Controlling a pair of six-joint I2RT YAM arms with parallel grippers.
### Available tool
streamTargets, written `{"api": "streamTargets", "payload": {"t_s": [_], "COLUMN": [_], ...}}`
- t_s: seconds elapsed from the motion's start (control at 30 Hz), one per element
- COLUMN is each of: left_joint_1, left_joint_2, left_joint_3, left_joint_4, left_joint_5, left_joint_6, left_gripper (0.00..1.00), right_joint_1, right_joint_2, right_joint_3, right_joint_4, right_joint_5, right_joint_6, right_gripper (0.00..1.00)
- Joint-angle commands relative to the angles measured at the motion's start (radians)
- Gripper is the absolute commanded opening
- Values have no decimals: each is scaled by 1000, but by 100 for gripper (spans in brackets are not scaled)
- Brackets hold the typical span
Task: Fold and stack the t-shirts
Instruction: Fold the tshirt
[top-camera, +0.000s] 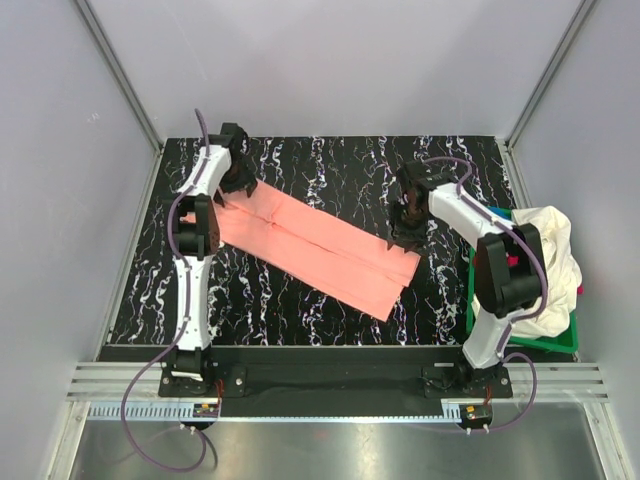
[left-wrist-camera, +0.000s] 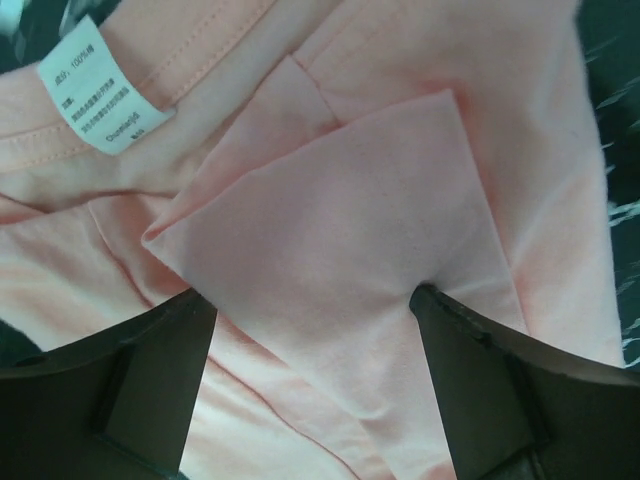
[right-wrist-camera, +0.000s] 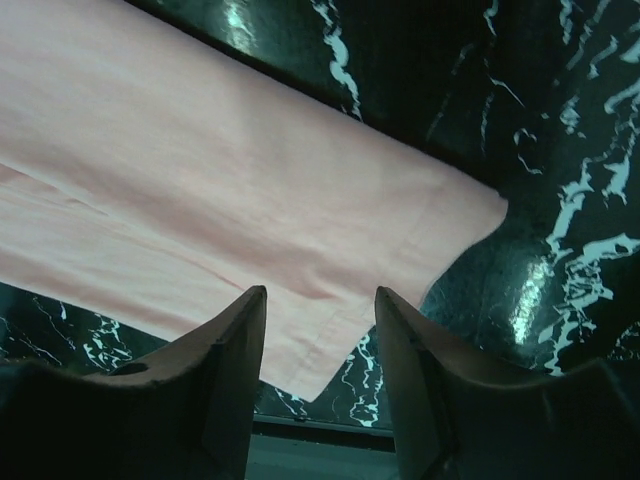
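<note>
Pink shirt (top-camera: 310, 245) lies on the black table (top-camera: 330, 170), folded into a long strip running from 10 o'clock to 4 o'clock. Left gripper (left-wrist-camera: 310, 295) stands at the neck end by the white label (left-wrist-camera: 105, 90), jaws wide apart. Right gripper (right-wrist-camera: 320, 295) stands at the hem corner, jaws apart astride the edge. Green basket (top-camera: 545, 346) at 3 o'clock holds a cream shirt (top-camera: 550, 240), possibly over others.

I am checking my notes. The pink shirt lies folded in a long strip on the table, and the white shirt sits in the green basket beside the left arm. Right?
Not quite: the top view shows the green basket with the white shirt beside the right arm. The pink shirt is as you say.
</note>
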Motion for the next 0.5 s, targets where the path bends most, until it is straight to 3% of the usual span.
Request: {"api": "streamTargets", "payload": {"t_s": [0.0, 0.1, 0.17, 0.27, 0.33, 0.37, 0.4, 0.47], "left_joint_1": [2, -6, -22, -61, -102, -114, -124, -125], "left_joint_2": [66, 146, 129, 152, 129, 99, -2, -113], "left_joint_3": [96, 289, 267, 296, 268, 227, 95, -3], "left_joint_4": [140, 170, 275, 299, 308, 331, 364, 459], "left_joint_5": [24, 134, 209, 285, 190, 135, 48, -2], "left_joint_6": [266, 375, 412, 415, 416, 419, 416, 409], "left_gripper": [86, 86, 86, 88, 92, 99, 99, 99], "right_joint_1": [30, 60, 80, 108, 111, 113, 114, 126], "right_joint_2": [42, 82, 114, 174, 217, 249, 261, 301], "right_joint_3": [122, 203, 239, 300, 355, 369, 386, 405], "right_joint_4": [-24, -55, -73, -96, -133, -139, -145, -182], "right_joint_5": [-51, -105, -130, -148, -154, -163, -167, -161], "right_joint_6": [-72, -113, -147, -181, -193, -207, -208, -210], "right_gripper": [55, 59, 61, 64, 65, 65, 66, 66]}}
